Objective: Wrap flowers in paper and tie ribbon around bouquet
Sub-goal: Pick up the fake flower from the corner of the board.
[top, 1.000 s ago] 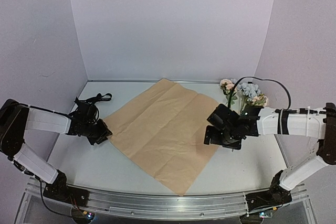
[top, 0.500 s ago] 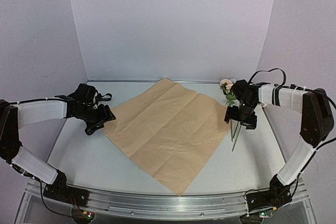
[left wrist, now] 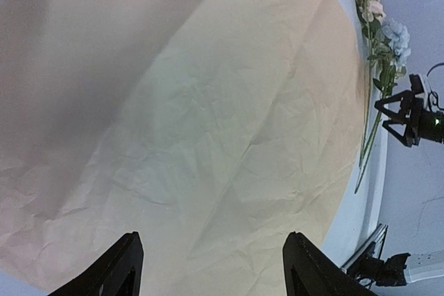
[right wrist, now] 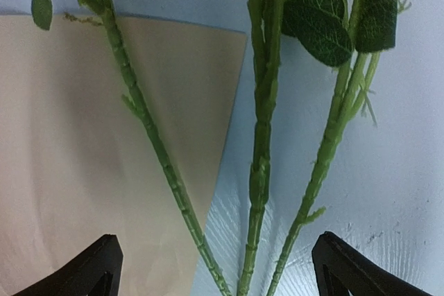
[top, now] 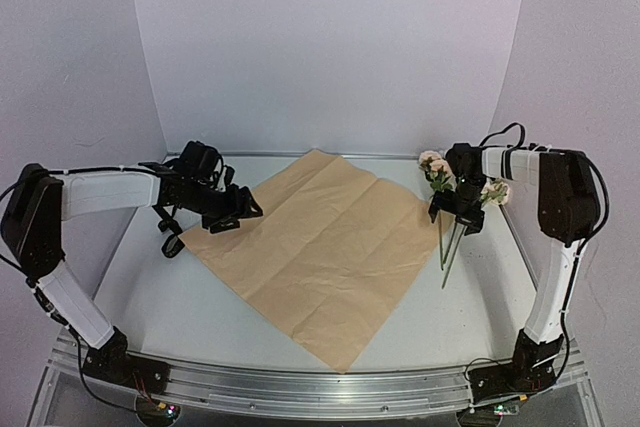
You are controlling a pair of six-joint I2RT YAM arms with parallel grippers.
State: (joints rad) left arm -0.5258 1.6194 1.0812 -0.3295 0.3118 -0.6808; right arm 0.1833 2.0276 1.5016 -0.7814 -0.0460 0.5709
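Spreading flat across the middle of the worktop (top: pixel 130 297), the paper (top: pixel 320 247) lies tan side up, one corner pointing at my bases. Over its left corner my left jaws hang wide apart, holding nothing. At its right corner my right jaws stand wide above the stems of the flowers (top: pixel 433 161). The stems run between my fingers (right wrist: pixel 104 265), not gripped. The blooms lie toward the back wall.

The paper (left wrist: pixel 208 136): thin, matt tan sheet, finely crinkled, with straight fold creases. Beside the paper, the flowers (right wrist: pixel 260 136): green stems ridged like moulded plastic, leaves matt and veined. Table (right wrist: pixel 388 192) under the paper: smooth, pale, faintly streaked. My right gripper (right wrist: pixel 218 268): matt black plastic.
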